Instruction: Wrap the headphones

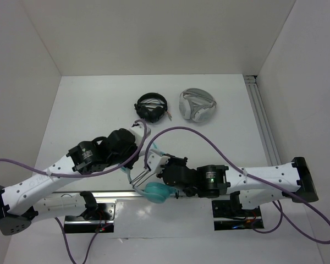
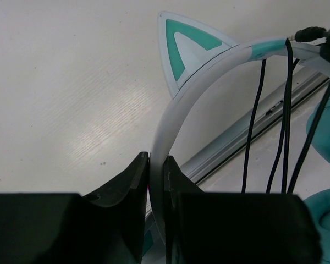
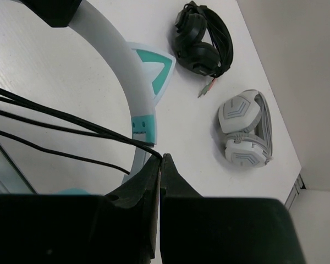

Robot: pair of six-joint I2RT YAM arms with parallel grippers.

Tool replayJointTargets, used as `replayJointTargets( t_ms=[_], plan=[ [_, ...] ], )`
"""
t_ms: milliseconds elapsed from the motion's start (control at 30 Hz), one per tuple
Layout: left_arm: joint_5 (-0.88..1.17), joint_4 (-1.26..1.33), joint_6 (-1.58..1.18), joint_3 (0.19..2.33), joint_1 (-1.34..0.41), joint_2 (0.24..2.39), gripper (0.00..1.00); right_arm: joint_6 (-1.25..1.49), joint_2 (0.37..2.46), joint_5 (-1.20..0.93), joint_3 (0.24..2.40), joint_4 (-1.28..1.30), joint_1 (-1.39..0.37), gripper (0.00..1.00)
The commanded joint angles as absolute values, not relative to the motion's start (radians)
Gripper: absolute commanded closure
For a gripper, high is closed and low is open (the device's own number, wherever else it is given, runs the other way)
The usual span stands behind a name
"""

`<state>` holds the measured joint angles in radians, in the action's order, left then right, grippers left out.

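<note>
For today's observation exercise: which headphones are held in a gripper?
The teal cat-eared over-ear headphones, headband clamped in the left gripper; the black headphones and white-grey headphones lie untouched.

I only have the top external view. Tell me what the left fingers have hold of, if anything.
Observer: The left fingers are shut on the pale headband, on the stretch just below one cat ear.
Operator: Now report the right side.
Observer: The right fingers are shut on the thin black cable, and several strands fan out from that pinch across the headband's arch.
</note>
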<state>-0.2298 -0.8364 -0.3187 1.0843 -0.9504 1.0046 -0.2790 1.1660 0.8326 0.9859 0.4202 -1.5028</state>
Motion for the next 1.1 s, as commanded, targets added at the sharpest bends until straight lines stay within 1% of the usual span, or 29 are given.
replayJointTargets(
  t_ms=[0, 267, 300, 400, 500, 533, 567, 667, 700, 800, 900, 967, 1067],
  plan=[
    [-0.160, -0.868, -0.298, 1.137, -0.969, 0.962, 1.00, -0.308, 1.124, 0.888, 0.973, 0.382, -1.470, 1.00],
    [-0.181, -0.887, -0.308, 1.189, -0.969, 0.962, 1.00, -0.270, 1.124, 0.830, 0.982, 0.402, -1.439, 1.00],
    [-0.192, -0.897, -0.308, 1.203, -0.969, 0.962, 1.00, -0.270, 1.124, 0.830, 0.982, 0.402, -1.428, 0.98],
    [-0.224, -0.908, -0.319, 1.230, -0.969, 0.971, 1.00, -0.259, 1.124, 0.807, 0.982, 0.402, -1.428, 0.96],
    [-0.236, -0.934, -0.328, 1.284, -0.969, 1.006, 1.00, -0.259, 1.124, 0.807, 0.982, 0.402, -1.416, 0.90],
    [-0.236, -0.934, -0.328, 1.305, -0.969, 1.015, 1.00, -0.259, 1.124, 0.807, 0.982, 0.402, -1.405, 0.86],
    [-0.247, -0.945, -0.328, 1.305, -0.969, 1.025, 1.00, -0.250, 1.124, 0.807, 0.991, 0.402, -1.405, 0.77],
    [-0.247, -0.945, -0.337, 1.319, -0.969, 1.046, 1.00, -0.250, 1.124, 0.807, 1.000, 0.402, -1.396, 0.71],
    [-0.236, -0.945, -0.337, 1.319, -0.969, 1.055, 1.00, -0.250, 1.124, 0.807, 1.000, 0.393, -1.396, 0.67],
    [-0.215, -0.931, -0.337, 1.310, -0.969, 1.055, 1.00, -0.250, 1.115, 0.807, 1.000, 0.393, -1.387, 0.61],
    [-0.215, -0.919, -0.337, 1.285, -0.969, 1.055, 1.00, -0.241, 1.106, 0.807, 1.000, 0.403, -1.378, 0.61],
    [-0.225, -0.919, -0.337, 1.285, -0.969, 1.055, 1.00, -0.241, 1.106, 0.807, 1.011, 0.403, -1.378, 0.56],
    [-0.267, -0.928, -0.357, 1.285, -0.969, 1.055, 1.00, -0.230, 1.097, 0.807, 1.031, 0.428, -1.378, 0.54]
  ],
)
